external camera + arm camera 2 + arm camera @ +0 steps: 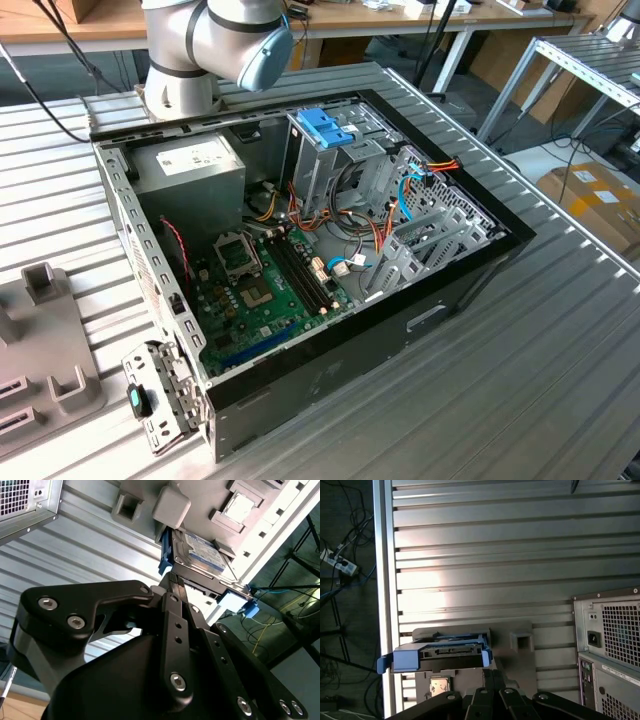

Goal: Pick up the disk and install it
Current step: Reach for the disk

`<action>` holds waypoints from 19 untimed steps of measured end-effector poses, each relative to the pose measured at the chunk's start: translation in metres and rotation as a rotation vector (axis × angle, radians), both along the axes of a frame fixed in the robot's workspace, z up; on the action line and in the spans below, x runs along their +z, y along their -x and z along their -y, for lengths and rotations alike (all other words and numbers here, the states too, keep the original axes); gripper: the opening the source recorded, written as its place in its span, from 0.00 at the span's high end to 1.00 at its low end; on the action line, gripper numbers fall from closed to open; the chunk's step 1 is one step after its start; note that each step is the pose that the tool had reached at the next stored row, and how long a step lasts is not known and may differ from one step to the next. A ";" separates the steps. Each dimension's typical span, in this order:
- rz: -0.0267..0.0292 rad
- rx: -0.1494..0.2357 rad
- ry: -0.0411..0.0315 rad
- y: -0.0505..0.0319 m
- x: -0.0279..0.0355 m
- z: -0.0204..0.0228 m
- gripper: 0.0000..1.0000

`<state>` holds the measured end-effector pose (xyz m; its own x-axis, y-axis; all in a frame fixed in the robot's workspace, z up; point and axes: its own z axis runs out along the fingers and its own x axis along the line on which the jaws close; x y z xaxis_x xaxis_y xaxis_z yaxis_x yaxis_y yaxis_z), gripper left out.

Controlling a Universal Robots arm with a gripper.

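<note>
The disk (202,550) is a silver-grey drive with a white label in a light-blue carrier rail (164,555). It rests in a grey holder (170,505) near the slatted table's edge. In the first wrist view the disk (452,652) shows edge-on, with its blue rail end (402,660) sticking out. My gripper (172,578) has its black fingers (176,625) pressed together, tips right at the disk's near edge. They do not pinch any part of it. In the first wrist view my gripper (492,674) sits just in front of the disk.
The open computer case (440,300) lies on the table, with a tall drive cage topped by a blue latch (325,128), a motherboard (255,285) and a power supply (190,165). A grey fixture (45,340) sits at the exterior view's left. The table edge (382,580) drops to floor cables.
</note>
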<state>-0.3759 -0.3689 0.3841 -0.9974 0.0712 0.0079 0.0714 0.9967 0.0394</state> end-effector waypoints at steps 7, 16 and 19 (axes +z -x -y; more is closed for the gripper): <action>0.0000 0.001 0.0001 0.0040 -0.0001 0.0000 0.89; 0.0000 0.001 0.0000 0.0199 -0.0002 0.0000 0.89; 0.0001 0.001 0.0000 0.0223 -0.0003 0.0000 0.89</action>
<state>-0.3982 -0.3689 0.3838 -0.9975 0.0700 0.0079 0.0703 0.9967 0.0394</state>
